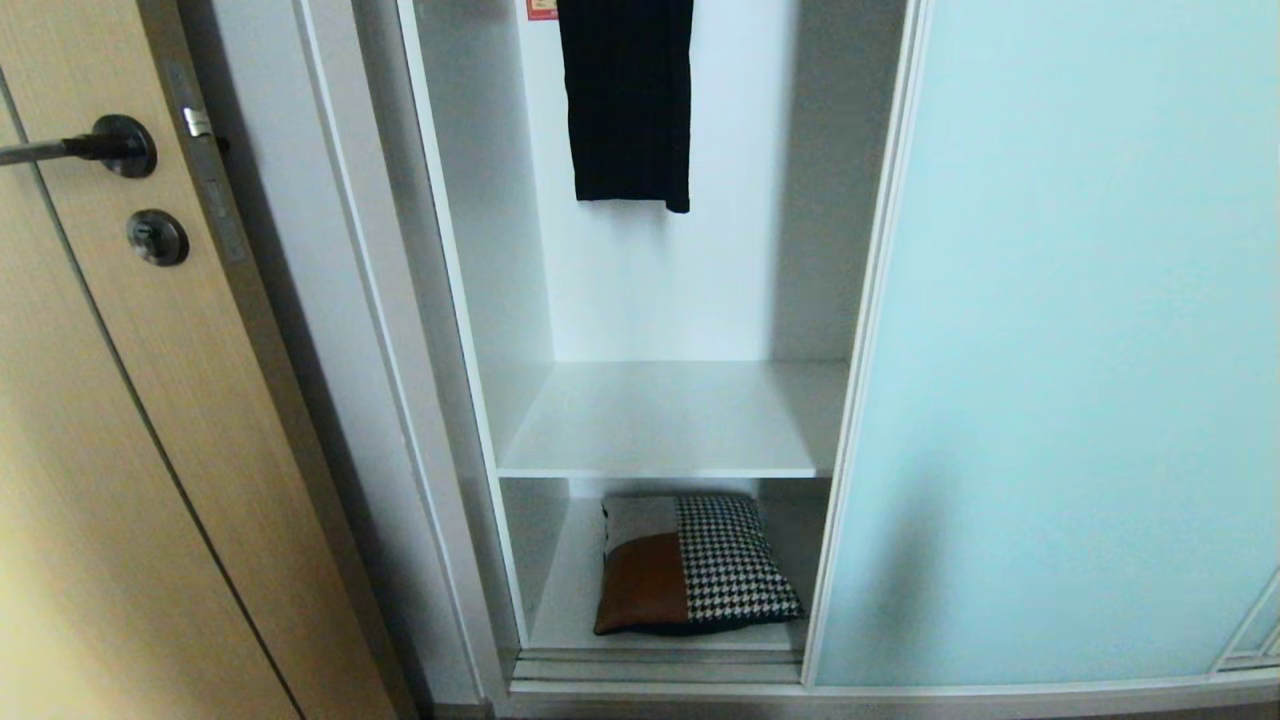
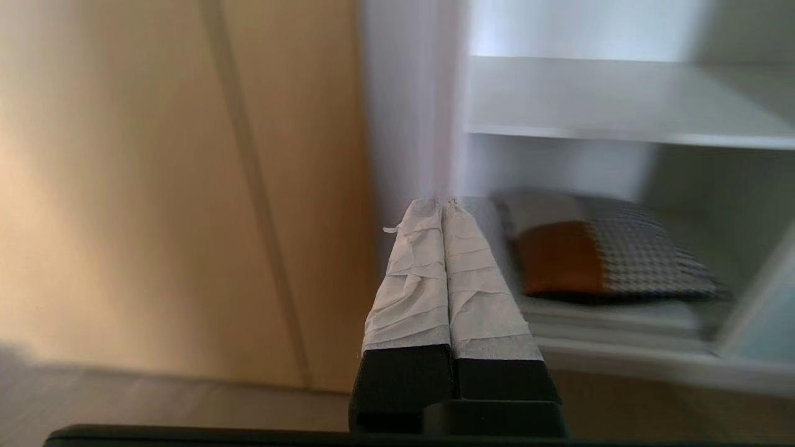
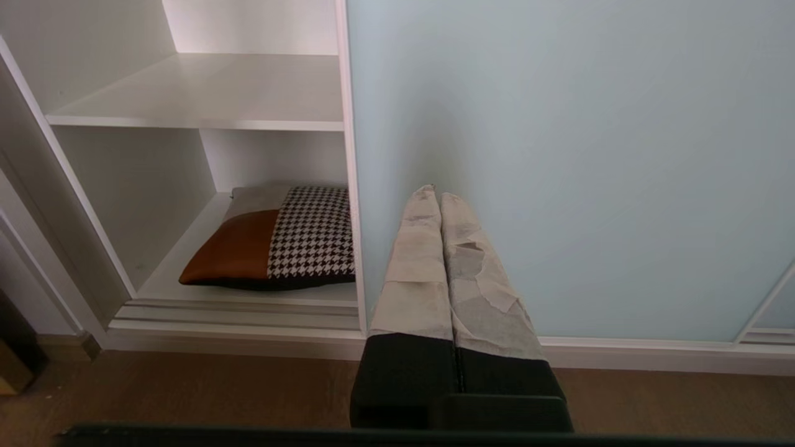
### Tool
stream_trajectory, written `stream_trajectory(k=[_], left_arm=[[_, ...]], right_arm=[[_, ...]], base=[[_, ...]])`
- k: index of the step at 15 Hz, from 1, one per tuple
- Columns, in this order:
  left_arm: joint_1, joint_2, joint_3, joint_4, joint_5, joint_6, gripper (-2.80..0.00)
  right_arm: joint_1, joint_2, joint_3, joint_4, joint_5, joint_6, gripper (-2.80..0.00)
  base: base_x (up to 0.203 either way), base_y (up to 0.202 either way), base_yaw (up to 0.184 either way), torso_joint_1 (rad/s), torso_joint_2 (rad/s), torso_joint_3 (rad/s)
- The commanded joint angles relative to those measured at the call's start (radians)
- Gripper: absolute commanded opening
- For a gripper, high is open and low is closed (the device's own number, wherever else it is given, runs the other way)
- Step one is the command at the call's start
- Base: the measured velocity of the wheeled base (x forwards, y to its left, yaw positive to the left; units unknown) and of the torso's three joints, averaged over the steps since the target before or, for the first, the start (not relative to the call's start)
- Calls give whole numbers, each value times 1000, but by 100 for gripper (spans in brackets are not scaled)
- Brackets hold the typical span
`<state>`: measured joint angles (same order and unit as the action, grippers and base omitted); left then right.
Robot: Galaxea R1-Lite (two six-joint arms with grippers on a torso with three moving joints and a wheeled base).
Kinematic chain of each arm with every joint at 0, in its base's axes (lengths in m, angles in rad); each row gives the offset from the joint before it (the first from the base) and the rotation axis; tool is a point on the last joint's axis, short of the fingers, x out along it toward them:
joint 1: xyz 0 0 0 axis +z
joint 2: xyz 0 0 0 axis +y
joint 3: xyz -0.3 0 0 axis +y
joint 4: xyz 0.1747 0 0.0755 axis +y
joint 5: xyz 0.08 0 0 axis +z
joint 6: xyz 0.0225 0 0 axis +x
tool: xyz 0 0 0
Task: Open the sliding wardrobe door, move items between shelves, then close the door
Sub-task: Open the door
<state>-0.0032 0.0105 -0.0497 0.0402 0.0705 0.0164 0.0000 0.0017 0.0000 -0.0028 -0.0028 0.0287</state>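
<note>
The frosted aqua sliding wardrobe door [image 1: 1060, 340] stands slid to the right, leaving the left bay open. A patchwork cushion [image 1: 690, 565] of rust-brown, cream and houndstooth lies flat on the bottom shelf [image 1: 565, 600]. The white shelf above it [image 1: 680, 420] is bare. Neither arm shows in the head view. My left gripper [image 2: 442, 202] is shut and empty, low in front of the bay's left edge, with the cushion [image 2: 612, 257] ahead and to its side. My right gripper [image 3: 436, 191] is shut and empty, low before the door panel [image 3: 559, 155], with the cushion [image 3: 273, 239] off to its side.
A black garment [image 1: 628, 100] hangs in the upper part of the open bay. A light wooden door [image 1: 120, 420] with a black lever handle [image 1: 95, 147] stands at the left. Brown floor [image 3: 186, 391] runs along the wardrobe's base and track [image 1: 655, 668].
</note>
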Motion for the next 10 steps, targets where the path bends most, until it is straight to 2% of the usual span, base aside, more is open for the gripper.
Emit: stream_trajectory(k=[1,4,6,10], left_arm=[[0,-11,12,-1,-37,-1,-280],[2,-11,51,-40,-68,-7,-280],[2,-11,51,-36,-66,5,-280],[2,-11,51,-39,-66,-9,-280]], right_arm=[[0,1,0,0,0,0,-280],[0,1,0,0,0,0,-280],[0,1,0,1,0,0,-280],[0,1,0,0,0,0,-280]], base=[[0,0,0,0,0,0],[0,0,0,0,0,0],[0,0,0,0,0,0],[0,0,0,0,0,0]])
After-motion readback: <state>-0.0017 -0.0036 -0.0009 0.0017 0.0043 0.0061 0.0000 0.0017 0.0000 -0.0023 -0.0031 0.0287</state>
